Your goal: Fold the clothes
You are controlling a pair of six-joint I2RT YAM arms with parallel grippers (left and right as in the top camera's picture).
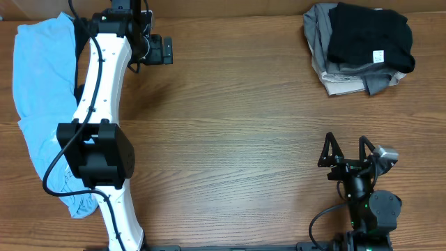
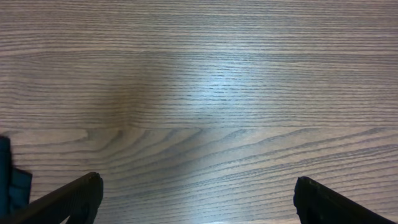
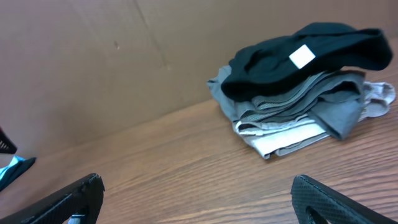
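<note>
Left arm (image 1: pixel 103 84) is stretched far forward from its base, white links in a slight bend, with the left gripper (image 1: pixel 164 50) facing down and jaws wide apart. Right arm (image 1: pixel 369 206) is folded low by its base. Right gripper (image 1: pixel 345 145) points forward, jaws spread.

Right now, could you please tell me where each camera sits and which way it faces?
Overhead: above, looking straight down at the brown wood-grain table; white left arm and dark right arm show.
Left wrist: on the left tool, facing down at bare tabletop; its two open dark fingers show.
Right wrist: on the right tool, facing the folded clothes stack topped by a black garment; its open fingers show.
Shared: overhead and right wrist both see that stack.
</note>
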